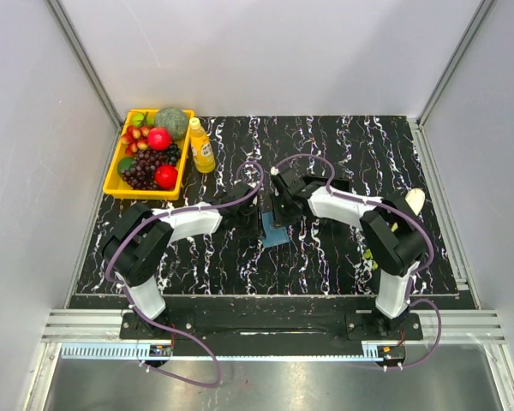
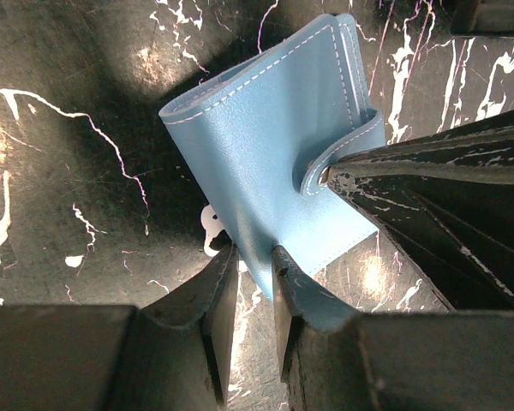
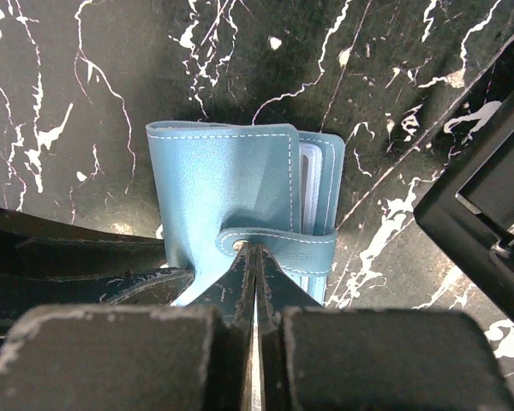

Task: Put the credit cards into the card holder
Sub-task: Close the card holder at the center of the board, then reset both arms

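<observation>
The card holder (image 1: pixel 274 234) lies closed near the middle of the desk (image 1: pixel 325 145), slightly toward the near edge, with its strap (image 3: pixel 278 240) wrapped across the open side. The left gripper (image 2: pixel 250 274) is clamped on one corner of the card holder, and the blue cover sits between its fingers. The right gripper (image 3: pixel 250 257) has its fingers pressed together, with the tips touching the snap end of the strap. Pale layered edges (image 3: pixel 312 184) show inside the open side; it cannot be told whether they are cards. A yellow fruit tray (image 1: pixel 113 181) and a bottle (image 1: pixel 201 145) stand at the far left corner.
</observation>
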### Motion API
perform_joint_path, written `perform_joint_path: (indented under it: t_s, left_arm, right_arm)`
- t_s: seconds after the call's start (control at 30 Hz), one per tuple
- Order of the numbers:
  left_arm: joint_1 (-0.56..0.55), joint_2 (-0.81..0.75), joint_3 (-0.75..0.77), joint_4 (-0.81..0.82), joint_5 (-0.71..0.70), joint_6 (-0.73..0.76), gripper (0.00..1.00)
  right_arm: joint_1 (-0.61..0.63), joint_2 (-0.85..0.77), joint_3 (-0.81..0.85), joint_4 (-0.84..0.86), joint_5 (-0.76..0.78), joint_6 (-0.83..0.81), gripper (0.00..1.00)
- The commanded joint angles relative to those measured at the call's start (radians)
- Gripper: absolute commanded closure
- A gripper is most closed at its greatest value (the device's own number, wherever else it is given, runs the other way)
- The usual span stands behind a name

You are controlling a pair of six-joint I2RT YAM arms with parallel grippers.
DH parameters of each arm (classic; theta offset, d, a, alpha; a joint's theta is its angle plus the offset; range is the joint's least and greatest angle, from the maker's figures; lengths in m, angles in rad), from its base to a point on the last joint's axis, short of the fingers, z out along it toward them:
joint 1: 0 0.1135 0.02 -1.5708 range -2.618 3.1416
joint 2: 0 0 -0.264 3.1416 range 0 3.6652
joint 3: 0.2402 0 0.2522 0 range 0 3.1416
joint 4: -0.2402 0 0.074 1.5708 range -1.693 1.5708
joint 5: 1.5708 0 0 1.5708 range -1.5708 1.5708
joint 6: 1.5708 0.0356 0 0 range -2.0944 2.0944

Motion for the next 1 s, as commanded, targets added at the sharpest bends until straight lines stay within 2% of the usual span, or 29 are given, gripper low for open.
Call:
perform_joint_path:
  t_s: [0.0, 0.23, 0.37, 0.43, 0.63, 0.67, 0.7, 0.77, 0.83, 0.87, 0.9, 0.93, 0.97]
  left_arm:
    - [-0.007, -0.007, 0.016, 0.059, 0.029, 0.008, 0.74]
    - [-0.002, -0.014, 0.004, 0.073, 0.029, 0.006, 0.74]
    - [0.0, -0.017, -0.005, 0.078, 0.032, 0.006, 0.74]
    - [0.004, -0.027, -0.014, 0.082, 0.027, 0.002, 0.75]
    - [0.045, -0.126, -0.05, 0.073, -0.01, 0.002, 0.71]
    - [0.05, -0.146, -0.051, 0.067, -0.016, 0.005, 0.67]
    - [0.061, -0.166, -0.051, 0.058, -0.023, 0.009, 0.64]
    - [0.079, -0.203, -0.047, 0.039, -0.036, 0.023, 0.59]
    - [0.09, -0.247, -0.051, 0.024, -0.072, 0.034, 0.39]
    - [0.093, -0.273, -0.059, 0.019, -0.097, 0.039, 0.2]
    - [0.098, -0.301, -0.063, 0.016, -0.118, 0.04, 0.1]
    - [0.101, -0.326, -0.071, 0.016, -0.141, 0.045, 0.03]
    - [0.105, -0.353, -0.076, 0.01, -0.177, 0.046, 0.01]
  right_arm:
    - [0.03, 0.12, 0.036, -0.097, 0.055, -0.036, 0.99]
    - [0.058, 0.216, 0.067, -0.152, 0.123, -0.051, 1.0]
    - [0.062, 0.203, 0.046, -0.145, 0.141, -0.042, 0.99]
    - [0.061, 0.161, 0.039, -0.12, 0.143, -0.026, 0.98]
    - [0.022, -0.078, 0.024, -0.018, 0.123, 0.013, 0.81]
    - [0.01, -0.119, 0.018, -0.002, 0.112, 0.018, 0.77]
    - [-0.01, -0.161, 0.006, 0.013, 0.1, 0.026, 0.68]
    - [-0.047, -0.216, -0.037, 0.039, 0.071, 0.037, 0.64]
    - [-0.085, -0.282, -0.095, 0.073, 0.065, 0.034, 0.58]
    - [-0.099, -0.329, -0.132, 0.106, 0.065, 0.021, 0.55]
    - [-0.114, -0.375, -0.173, 0.136, 0.065, 0.02, 0.47]
    - [-0.136, -0.421, -0.201, 0.153, 0.071, 0.023, 0.41]
    - [-0.157, -0.458, -0.218, 0.153, 0.071, 0.023, 0.33]
